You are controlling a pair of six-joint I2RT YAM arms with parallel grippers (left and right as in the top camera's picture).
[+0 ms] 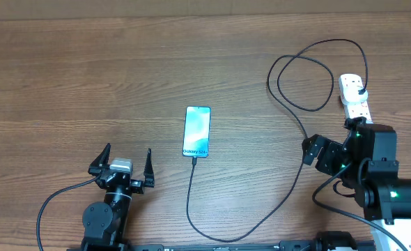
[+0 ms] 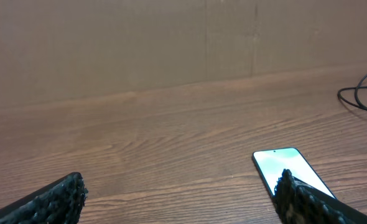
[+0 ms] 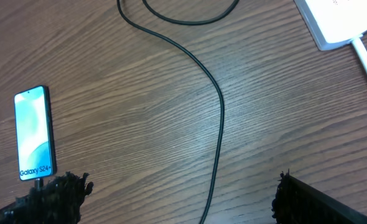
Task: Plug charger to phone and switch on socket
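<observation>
- Wood-grain table (image 1: 87,70) fills every view, brown and matte, with a plain wall behind it in the left wrist view
- We see the phone (image 1: 197,131) lying flat near the middle, screen up, light blue-teal in a dark frame, with "Galaxy S24+" readable along its lower part
- We follow the charger (image 3: 222,112), a thin black cable, from the phone's near edge in a wide bend toward the right, then through a loop to a black plug (image 1: 361,91) seated in the socket (image 1: 348,84)
- That socket is a white oblong strip at the far right; we cannot tell how its switches stand
- Left fingers (image 2: 65,193) are spread wide and hold nothing; the phone lies ahead of them to their right, apart from both tips
- Right fingers (image 3: 308,199) are also spread wide and empty; the cable runs across the table between them, the phone sits just beyond the left tip, and the socket lies ahead to the right
- We see the left arm low at the near edge, left of the phone, pointing away from us
- Our view of the right arm shows it bent at the right side, with its wrist just on the near side of the socket
</observation>
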